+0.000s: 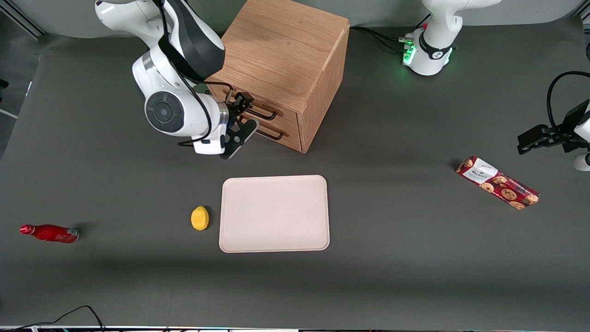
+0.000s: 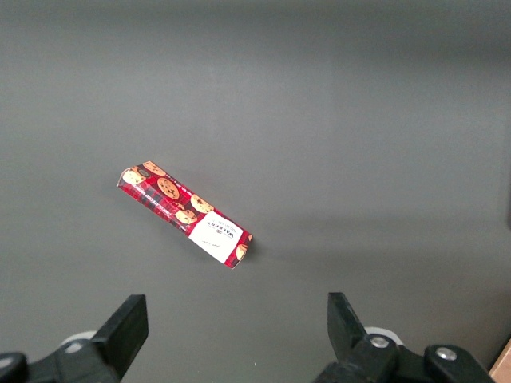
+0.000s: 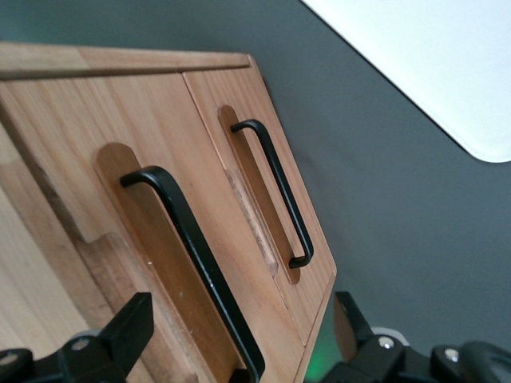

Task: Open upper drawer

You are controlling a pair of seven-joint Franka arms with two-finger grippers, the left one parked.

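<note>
Upper drawer (image 3: pixel 152 239) not yet opened: front flush with the cabinet face, level with the lower drawer (image 3: pixel 263 159), no gap showing in either the front or the right wrist view. Pulling remains entirely ahead, and before it the grasp itself.

Gripper (image 1: pixel 243 113) spread wide, released, holding nothing, poised straight in front of the drawer fronts with one finger on each side of the upper drawer's dark bar handle (image 3: pixel 192 255). Bar lined up between the fingers in the wrist view, no contact visible. Probably just short of closing on the handle.

Wrist turned sideways, fingers aimed steeply down toward the cabinet (image 1: pixel 286 50), forearm coming down from above the cabinet's near corner toward the working arm's end of the counter (image 1: pixel 415 258).

Farther out toward the front camera: pale tray (image 1: pixel 274 213), yellow lemon (image 1: pixel 200 217) just beside it, red bottle (image 1: pixel 50 233) lying well apart. Biscuit packet (image 1: pixel 498 182) toward the parked arm's end.
</note>
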